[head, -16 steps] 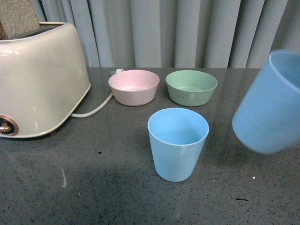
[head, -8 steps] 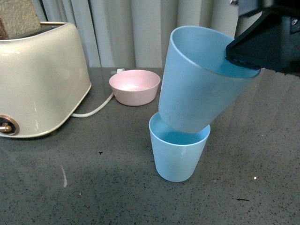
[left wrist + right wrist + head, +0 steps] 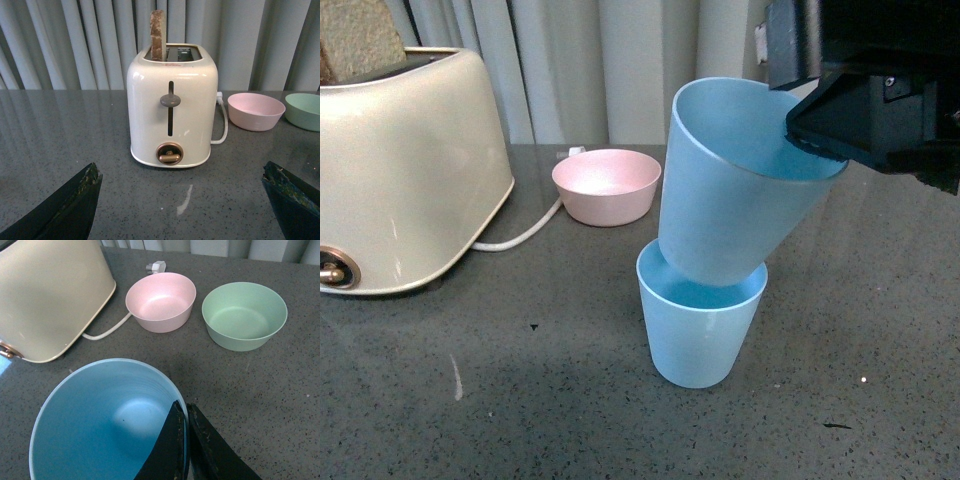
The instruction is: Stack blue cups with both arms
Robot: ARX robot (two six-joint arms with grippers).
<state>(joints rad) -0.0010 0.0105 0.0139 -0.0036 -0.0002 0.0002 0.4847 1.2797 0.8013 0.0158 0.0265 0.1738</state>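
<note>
One blue cup (image 3: 700, 330) stands upright on the grey table at the middle. My right gripper (image 3: 820, 135) is shut on the rim of the second blue cup (image 3: 730, 190), which hangs tilted with its base just inside the standing cup's mouth. In the right wrist view the held cup (image 3: 100, 425) fills the near side, and the right gripper (image 3: 184, 412) pinches its rim, one finger inside and one outside. My left gripper (image 3: 182, 172) is open and empty, low over the table, facing the toaster. It is out of the front view.
A cream toaster (image 3: 405, 170) with a slice of bread stands at the left, its white cord (image 3: 525, 235) running toward the pink bowl (image 3: 607, 185). A green bowl (image 3: 245, 315) sits beside the pink bowl (image 3: 161, 301), hidden in the front view behind the held cup.
My right gripper has carried the held cup from the right edge to above the standing cup, then lowered it slightly so its base enters the mouth. The standing cup has not moved.
</note>
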